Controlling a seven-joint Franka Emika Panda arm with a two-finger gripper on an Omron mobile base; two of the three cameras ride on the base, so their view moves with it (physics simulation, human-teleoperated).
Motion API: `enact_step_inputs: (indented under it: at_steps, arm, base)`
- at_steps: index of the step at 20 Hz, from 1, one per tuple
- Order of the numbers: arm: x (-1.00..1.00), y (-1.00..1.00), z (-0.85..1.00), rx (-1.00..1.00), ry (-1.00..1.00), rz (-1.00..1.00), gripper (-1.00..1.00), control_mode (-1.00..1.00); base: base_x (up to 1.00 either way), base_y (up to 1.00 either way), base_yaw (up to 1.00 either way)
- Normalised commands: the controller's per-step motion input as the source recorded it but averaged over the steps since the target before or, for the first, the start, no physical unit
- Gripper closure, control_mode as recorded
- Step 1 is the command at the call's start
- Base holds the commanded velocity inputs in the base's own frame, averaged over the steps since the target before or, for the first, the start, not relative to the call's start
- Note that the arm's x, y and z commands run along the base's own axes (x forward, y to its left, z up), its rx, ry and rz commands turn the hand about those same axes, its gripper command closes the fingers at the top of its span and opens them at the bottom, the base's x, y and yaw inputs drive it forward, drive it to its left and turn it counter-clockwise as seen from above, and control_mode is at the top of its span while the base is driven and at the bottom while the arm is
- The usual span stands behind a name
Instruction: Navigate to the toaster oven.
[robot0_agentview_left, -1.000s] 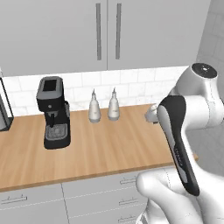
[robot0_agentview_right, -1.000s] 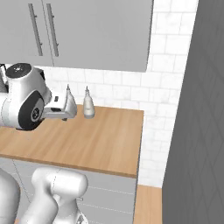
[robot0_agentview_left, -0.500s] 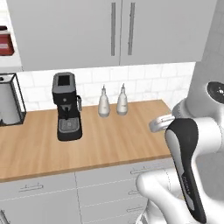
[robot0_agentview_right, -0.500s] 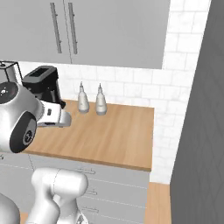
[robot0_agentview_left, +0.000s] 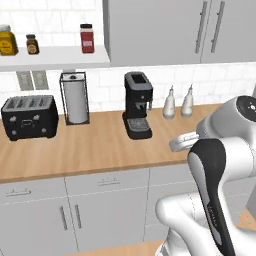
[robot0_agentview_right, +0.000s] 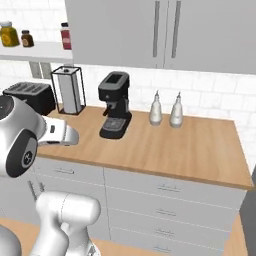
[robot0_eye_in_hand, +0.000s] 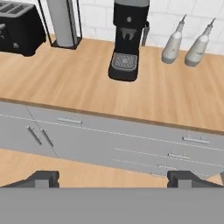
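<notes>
The wooden counter (robot0_agentview_left: 95, 147) runs across the scene with grey drawers and doors below it and grey wall cabinets (robot0_agentview_left: 165, 30) above. Taking the black coffee machine (robot0_agentview_left: 137, 104) as the landmark, it stands near the middle of the counter against the white tiled wall. To its left stands a paper towel holder (robot0_agentview_left: 74, 97), and further left again sits a black slot-top toaster (robot0_agentview_left: 29, 116). Above those two hangs a white shelf (robot0_agentview_left: 55, 56) carrying a red-labelled jar (robot0_agentview_left: 87, 38) and two amber jars (robot0_agentview_left: 7, 40). To the right of the coffee machine stand two small pale bottles (robot0_agentview_left: 169, 103), close together by the wall.

The toaster oven is not among the appliances on this stretch of counter; nothing here has a wide glass front or a bar handle. So the task looks unfinished: the base faces the coffee machine, and the target must lie somewhere beyond the frame. I judge that more driving remains, though the pictures do not tell which way it lies.

The gripper (robot0_eye_in_hand: 114, 178) hangs in front of the lower cabinets, below the coffee machine, with its two dark fingertips (robot0_eye_in_hand: 43, 178) set wide apart and nothing between them. The arm is folded close to the base, carried rather than reaching.
</notes>
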Motion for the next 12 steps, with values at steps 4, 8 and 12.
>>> enact_step_inputs:
  at_steps: [4, 8, 12]
  arm:
    - [0.0, 0.0, 0.0, 0.0, 0.0, 0.0, -1.0, 1.0]
    - [0.0, 0.0, 0.0, 0.0, 0.0, 0.0, -1.0, 1.0]
    - [0.0, 0.0, 0.0, 0.0, 0.0, 0.0, -1.0, 1.0]
  base:
    - [0.09, 1.0, 0.0]
    - [0.07, 1.0, 0.0]
    - [-0.06, 1.0, 0.0]
